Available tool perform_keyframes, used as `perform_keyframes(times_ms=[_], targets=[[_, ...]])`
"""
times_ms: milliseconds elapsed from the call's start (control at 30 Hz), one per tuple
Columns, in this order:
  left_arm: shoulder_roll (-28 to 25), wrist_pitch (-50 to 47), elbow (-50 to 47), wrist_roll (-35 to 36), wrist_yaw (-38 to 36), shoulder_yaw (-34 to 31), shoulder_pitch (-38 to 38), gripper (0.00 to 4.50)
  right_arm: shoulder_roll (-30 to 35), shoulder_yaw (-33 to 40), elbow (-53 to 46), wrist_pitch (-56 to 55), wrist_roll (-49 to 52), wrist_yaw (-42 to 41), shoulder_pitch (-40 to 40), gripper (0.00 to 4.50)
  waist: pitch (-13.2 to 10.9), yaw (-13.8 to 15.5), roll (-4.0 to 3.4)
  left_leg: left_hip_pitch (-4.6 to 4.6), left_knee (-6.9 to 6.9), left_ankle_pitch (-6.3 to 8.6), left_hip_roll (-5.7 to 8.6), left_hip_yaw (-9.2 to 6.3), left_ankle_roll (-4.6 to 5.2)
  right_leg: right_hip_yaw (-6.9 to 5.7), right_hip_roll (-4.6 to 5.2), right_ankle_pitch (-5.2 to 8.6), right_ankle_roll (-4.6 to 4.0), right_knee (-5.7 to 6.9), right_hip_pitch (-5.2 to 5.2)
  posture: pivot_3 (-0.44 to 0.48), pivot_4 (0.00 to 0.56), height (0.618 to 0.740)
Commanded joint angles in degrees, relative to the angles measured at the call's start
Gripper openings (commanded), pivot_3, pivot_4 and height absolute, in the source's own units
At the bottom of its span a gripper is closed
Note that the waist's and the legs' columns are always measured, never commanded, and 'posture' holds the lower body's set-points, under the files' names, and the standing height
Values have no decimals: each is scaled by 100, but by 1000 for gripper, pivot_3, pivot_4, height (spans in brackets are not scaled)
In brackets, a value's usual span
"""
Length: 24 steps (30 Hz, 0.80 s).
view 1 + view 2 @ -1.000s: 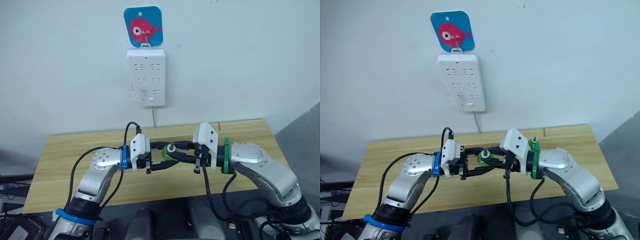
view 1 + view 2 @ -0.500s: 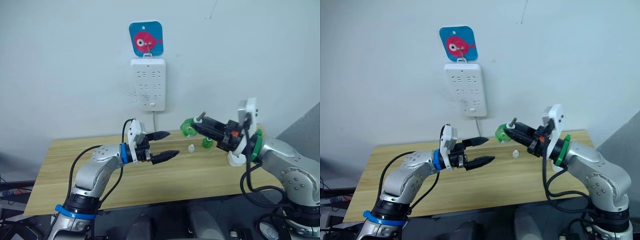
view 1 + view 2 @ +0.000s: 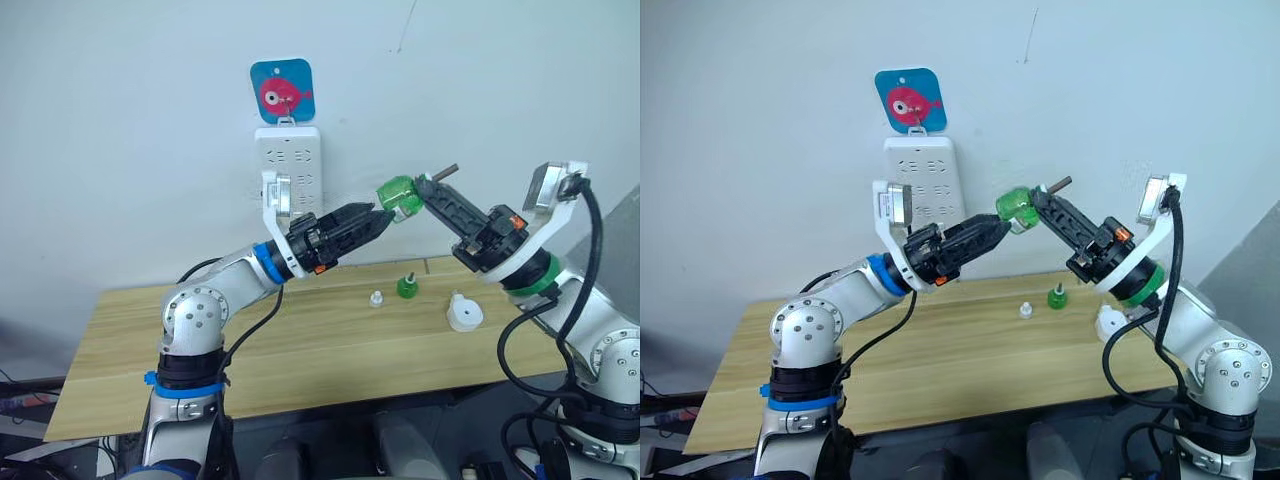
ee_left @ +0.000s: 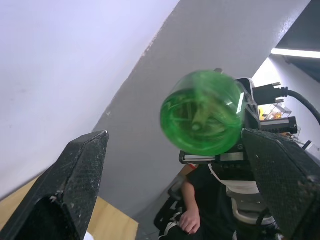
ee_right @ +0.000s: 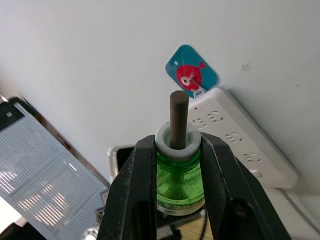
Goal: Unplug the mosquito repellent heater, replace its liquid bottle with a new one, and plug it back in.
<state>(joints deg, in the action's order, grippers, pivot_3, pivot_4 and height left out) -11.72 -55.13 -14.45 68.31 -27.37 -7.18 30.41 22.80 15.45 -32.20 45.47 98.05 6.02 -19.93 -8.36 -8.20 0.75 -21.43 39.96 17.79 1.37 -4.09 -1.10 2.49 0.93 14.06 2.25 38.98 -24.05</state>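
Right tool (image 3: 418, 196) clamped on the green liquid bottle (image 3: 397, 195), wick outward, raised above the worktop (image 3: 250, 340). Left tool (image 3: 372, 218), fingers apart, meets the bottle's base, probably for a handover. Mosquito repellent heater (image 3: 464, 312) rests unplugged on the worktop.

a robot test room or lab, it seems; bare white wall (image 3: 120, 120), plain wooden worktop (image 3: 300, 340), wall-hung socket strip (image 3: 290, 170) under a fish hook-plate (image 3: 281, 89); seated person (image 4: 192, 210) behind.
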Motion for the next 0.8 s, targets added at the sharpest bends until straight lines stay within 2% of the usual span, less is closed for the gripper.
perform_keyframes(times_ms=[33,300,700,800], targets=[[78,-138,3,602,254,-169,201,4500,87,-121,-159,-287,437,185,-67,826,9,0,-1,0,0,0,0,0,0,0,0,0,0,0,0,-205,76,730],[117,-184,243,1361,690,-256,368,4500,273,-383,-248,-580,683,319,19,826,51,5,-8,-1,0,0,0,3,0,9,-32,1,1,-4,1,-211,77,730],[201,-138,220,1570,784,-82,362,4500,467,-563,-218,-780,934,320,2,826,54,11,-9,-1,0,0,-2,6,0,17,-38,1,0,-5,1,-203,81,730],[241,-109,242,1607,824,-73,393,3842,501,-593,-219,-798,940,312,7,826,54,12,-9,0,0,0,-3,6,0,17,-40,2,0,-5,1,-203,81,730]])
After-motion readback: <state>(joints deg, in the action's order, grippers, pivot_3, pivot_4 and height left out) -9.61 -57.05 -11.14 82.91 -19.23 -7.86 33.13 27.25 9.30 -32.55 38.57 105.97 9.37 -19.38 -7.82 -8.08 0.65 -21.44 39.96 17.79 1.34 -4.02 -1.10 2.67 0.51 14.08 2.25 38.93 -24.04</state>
